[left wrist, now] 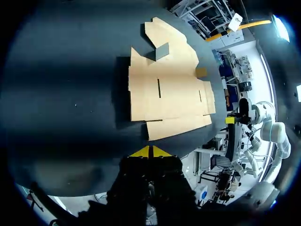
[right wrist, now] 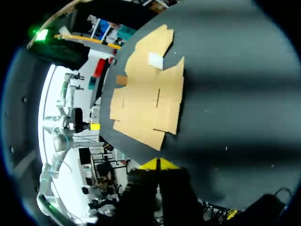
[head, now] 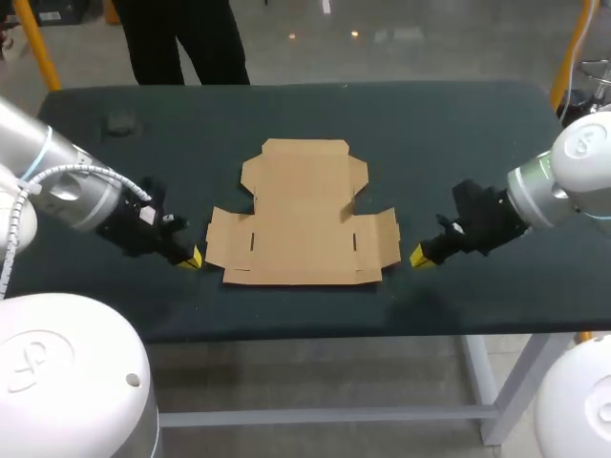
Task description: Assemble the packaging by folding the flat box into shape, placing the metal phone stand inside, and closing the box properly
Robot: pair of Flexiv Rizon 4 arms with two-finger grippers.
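Note:
A flat, unfolded brown cardboard box [head: 301, 215] lies in the middle of the dark green table [head: 458, 134]. My left gripper [head: 191, 259] sits low by the box's left flap, shut and empty. My right gripper [head: 420, 256] mirrors it just off the right flap, also shut and empty. In the left wrist view the box [left wrist: 167, 89] lies ahead of the closed yellow tips of the left gripper [left wrist: 150, 151]. The right wrist view shows the box [right wrist: 148, 101] ahead of the right gripper [right wrist: 159, 164]. A small dark object [head: 119, 124] rests at the back left; I cannot make out what it is.
A person stands beyond the table's far edge without touching it. Bare tabletop surrounds the box on every side. The table's front edge runs close behind both grippers.

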